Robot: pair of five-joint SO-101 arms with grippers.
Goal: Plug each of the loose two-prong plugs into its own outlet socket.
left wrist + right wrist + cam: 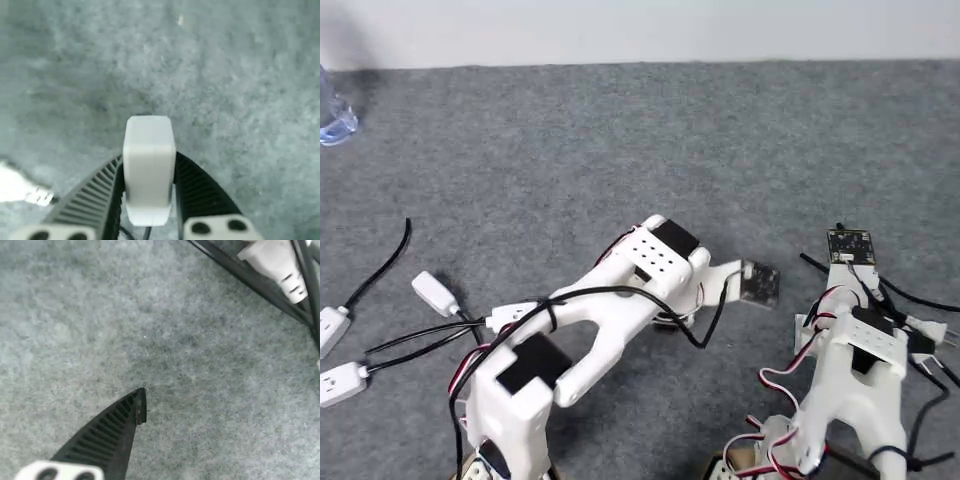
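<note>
A: Start with the high view. Where do the arms stand?

B: On the grey bench (620,130), the left arm (620,300) stretches from the near left corner to the middle, its wrist end low over the felt. The right arm (850,370) stands at the near right corner.

A: And the sockets?

B: Both are at the left edge, the far socket (330,328) and the near socket (342,383). A black cord (385,262) runs from the far socket toward the far edge. Just right of the sockets, a loose plug (435,292) lies tilted on the bench. A right-side plug (930,330) lies by the right edge, just beside the right arm, with its prongs pointing at that edge. A clear bottle (335,118) sits in the far left corner.

A: Left wrist view?

B: The left jaws pinch a white held plug (149,170) by its two flanks, above bare felt. A black lead (146,232) leaves its rear end. I can't see its prongs.

A: Right wrist view?

B: One black finger (117,432) shows. Nothing touches it, and there is bare felt where its mate would close, so the right jaws are spread. The right-side plug (277,262) lies apart from it among black cables (240,272).
</note>
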